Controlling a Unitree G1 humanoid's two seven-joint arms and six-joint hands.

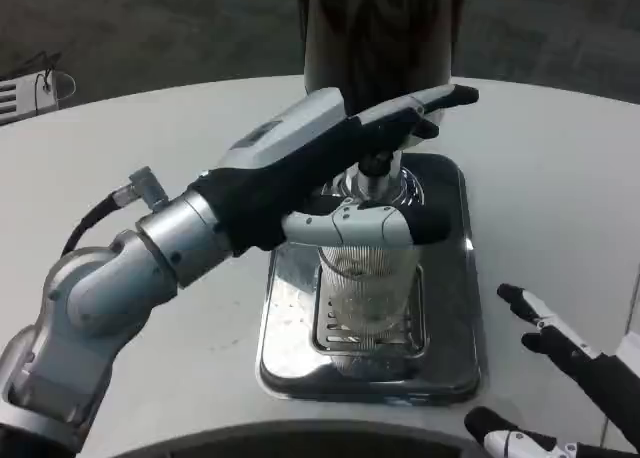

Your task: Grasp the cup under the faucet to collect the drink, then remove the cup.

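A: Where is the cup [365, 278] found?

B: It is stood upright on the slotted grate [345, 336] in the middle of the steel tray [445, 308], directly below the faucet [375, 173]. It is clear and ribbed. Whether any drink is held in it cannot be told.

A: Is it being held?

B: No. The left hand [345, 173] is spread at the faucet, above the cup: one finger [365, 225] is held in front of the faucet, above the rim, and the others are stretched over the top, past the faucet. The silver left forearm [150, 263] is seen reaching in from the lower left, with a black cable [85, 228] looped beside its wrist.

A: And the right hand [560, 378]?

B: It is kept at the lower right corner, just off the tray's right edge, apart from the cup. Its fingers are spread and nothing is held in them.

A: What else is seen?

B: The dark body of the dispenser [375, 33] is stood behind the tray. All of it is set on the white table [560, 178]. A small pale object [30, 90] is glimpsed at the far left edge; what it is cannot be told.
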